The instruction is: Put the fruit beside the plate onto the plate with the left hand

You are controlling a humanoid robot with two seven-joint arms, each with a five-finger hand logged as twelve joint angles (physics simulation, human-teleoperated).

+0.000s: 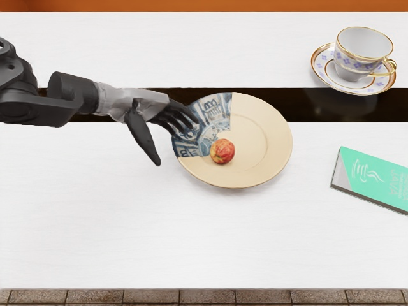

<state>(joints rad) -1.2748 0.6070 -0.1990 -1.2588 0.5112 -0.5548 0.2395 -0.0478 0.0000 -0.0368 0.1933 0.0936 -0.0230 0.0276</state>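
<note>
The apple (222,151) sits on the plate (264,127), just left of its middle. The left hand (162,118) hovers over the plate's left rim, fingers (148,143) spread, holding nothing. The apple lies close to their right, apart from them, and is round, so no long axis matters.

looking down on a broad white tabletop (191,236), matte, softly and evenly lit. split across by a glossy black strip (344,105), faintly mirroring what stands behind it. beyond that, a second white surface (159,51) of the same tone, running up to a warm orange-brown band (204,5) along the top edge. below the near table edge, a narrow row of grey-brown stone floor tiles (204,297) with pale joints.
</note>
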